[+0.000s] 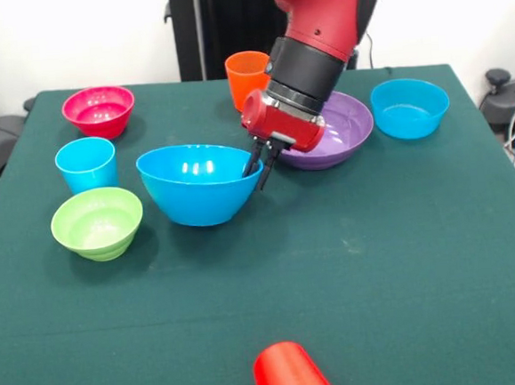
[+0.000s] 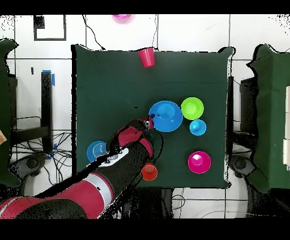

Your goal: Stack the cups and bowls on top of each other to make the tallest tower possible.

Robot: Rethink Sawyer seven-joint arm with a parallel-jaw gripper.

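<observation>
Front view is showing the gripper (image 1: 263, 167) closing its fingers over the right rim of the large blue bowl (image 1: 199, 186), which is held tilted above mid-table beside the purple bowl (image 1: 342, 128); I am judging the glossy plastic light, stiff and slippery, so the thin rim is offering the best hold

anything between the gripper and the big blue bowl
Nothing visible. The gripper is already at the big blue bowl, its fingers straddling the rim on the side toward the purple bowl.

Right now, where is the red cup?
Front view: the red cup lies on its side at the table's near edge, apart from everything. Overhead: at the top edge.
</observation>
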